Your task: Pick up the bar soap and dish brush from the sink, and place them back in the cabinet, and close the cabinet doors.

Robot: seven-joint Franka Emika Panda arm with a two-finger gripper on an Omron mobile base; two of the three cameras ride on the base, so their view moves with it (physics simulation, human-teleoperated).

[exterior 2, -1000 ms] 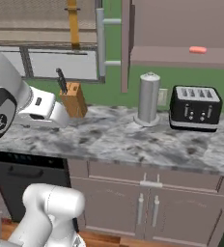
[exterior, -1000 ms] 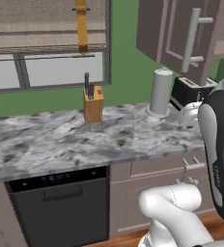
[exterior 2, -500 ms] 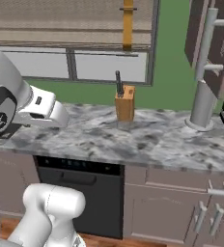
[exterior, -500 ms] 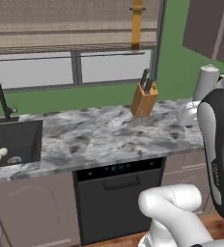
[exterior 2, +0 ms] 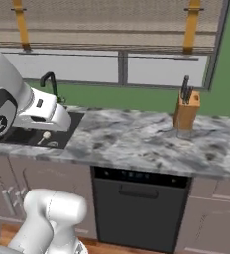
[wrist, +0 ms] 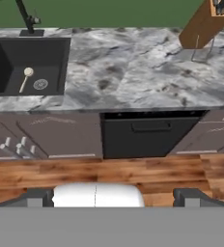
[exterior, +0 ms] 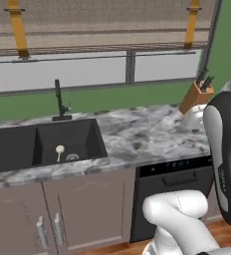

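Base has driven left; sink [exterior: 18, 147] cut off, dish brush [exterior: 59, 151] inside.

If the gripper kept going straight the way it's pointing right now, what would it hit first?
Probably the black dishwasher front below the grey marbled counter, which sits centred ahead of the open gripper. Depth is unclear; it might meet the wooden floor first.

Cream dish brush [exterior: 59, 151] lies flat on floor of dark charcoal sink [exterior: 18, 130], round head away from counter front, beside drain.
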